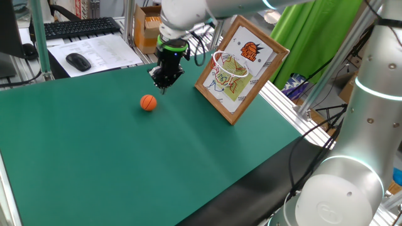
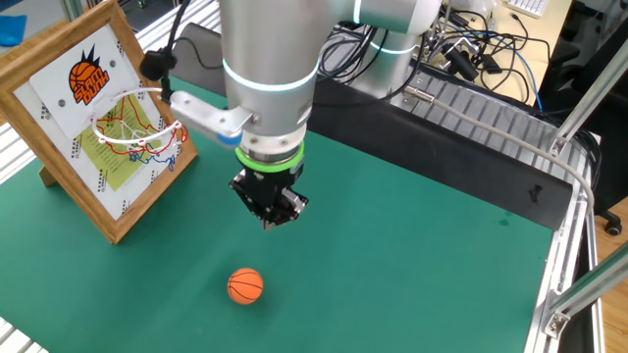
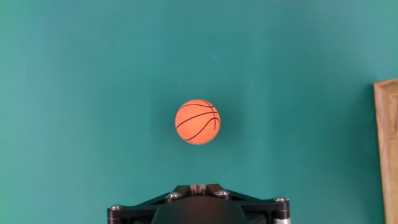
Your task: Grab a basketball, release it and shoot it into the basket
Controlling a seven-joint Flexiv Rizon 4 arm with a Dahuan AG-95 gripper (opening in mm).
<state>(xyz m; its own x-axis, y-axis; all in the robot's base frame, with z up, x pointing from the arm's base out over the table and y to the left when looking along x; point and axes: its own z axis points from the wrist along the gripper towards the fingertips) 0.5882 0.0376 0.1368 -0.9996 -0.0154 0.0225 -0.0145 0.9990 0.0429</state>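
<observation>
Item one: we found the basketball (image 1: 148,102), orange with thin dark seams, resting alone on the green mat (image 1: 125,163), touching nothing else

Item two: we noted the gripper (image 1: 164,85) hanging above the mat, pointing down, apart from the ball and just to the right and far side of it in one fixed view. We saw nothing held in it. We could tell that its fingers stood closed together

Item three: we recorded the basket (image 2: 137,123), a white hoop with net, fixed to a wood-framed board (image 1: 242,66) with colourful drawings, standing tilted on the mat to the right of the gripper, well apart from the ball

Item four: we listed a keyboard (image 1: 75,28) and a mouse (image 1: 78,61) on the far left
</observation>
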